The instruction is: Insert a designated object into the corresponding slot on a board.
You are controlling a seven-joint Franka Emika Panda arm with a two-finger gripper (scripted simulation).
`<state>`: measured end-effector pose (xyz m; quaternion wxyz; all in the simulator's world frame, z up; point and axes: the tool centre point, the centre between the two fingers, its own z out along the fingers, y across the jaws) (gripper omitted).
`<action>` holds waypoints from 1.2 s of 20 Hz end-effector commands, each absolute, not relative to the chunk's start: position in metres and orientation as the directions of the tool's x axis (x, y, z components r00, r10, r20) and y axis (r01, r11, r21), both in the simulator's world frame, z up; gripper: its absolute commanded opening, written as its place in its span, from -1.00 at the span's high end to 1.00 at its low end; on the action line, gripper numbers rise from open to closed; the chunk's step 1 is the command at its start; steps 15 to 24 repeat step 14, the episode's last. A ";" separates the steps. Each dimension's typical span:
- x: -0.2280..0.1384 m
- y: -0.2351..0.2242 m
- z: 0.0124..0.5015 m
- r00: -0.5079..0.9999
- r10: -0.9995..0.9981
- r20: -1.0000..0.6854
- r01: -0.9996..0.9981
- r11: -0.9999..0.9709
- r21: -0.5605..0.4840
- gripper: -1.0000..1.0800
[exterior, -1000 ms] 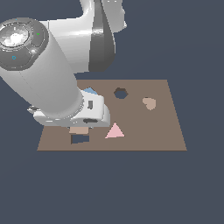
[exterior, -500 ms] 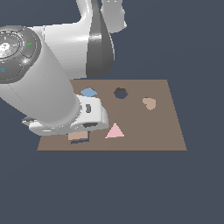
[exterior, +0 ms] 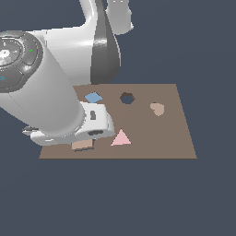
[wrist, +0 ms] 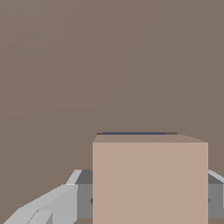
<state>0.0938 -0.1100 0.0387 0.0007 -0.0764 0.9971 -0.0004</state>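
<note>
A bare simulated scene, no real room. The flat brown board (exterior: 152,133) floats on a uniform dark blue-grey backdrop. The arm and shaped pieces show smooth, textureless rendered shading.

We see the brown board (exterior: 161,138) lying flat against a plain dark ground. On its surface sit a light-blue diamond (exterior: 93,97), a small tan heart (exterior: 157,109) toward the exterior view's right, and a pink triangle (exterior: 121,138) near the front edge. A dark hexagonal hole (exterior: 127,97) lies between diamond and heart. The tan square tile (exterior: 82,144) shows partly at the front, beside the triangle.
</note>
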 end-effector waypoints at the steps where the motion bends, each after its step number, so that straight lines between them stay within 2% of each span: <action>1: 0.094 -0.110 0.034 -0.988 -0.154 -0.002 -0.154 0.988 -0.001 1.00; 4: 0.094 -0.110 0.031 -0.988 -0.156 -0.002 -0.156 0.988 -0.001 1.00; 5: 0.094 -0.110 0.031 -0.988 -0.156 -0.002 -0.156 0.988 -0.001 -0.92; 24: 0.094 -0.110 0.031 -0.988 -0.156 -0.002 -0.156 0.988 -0.001 -0.92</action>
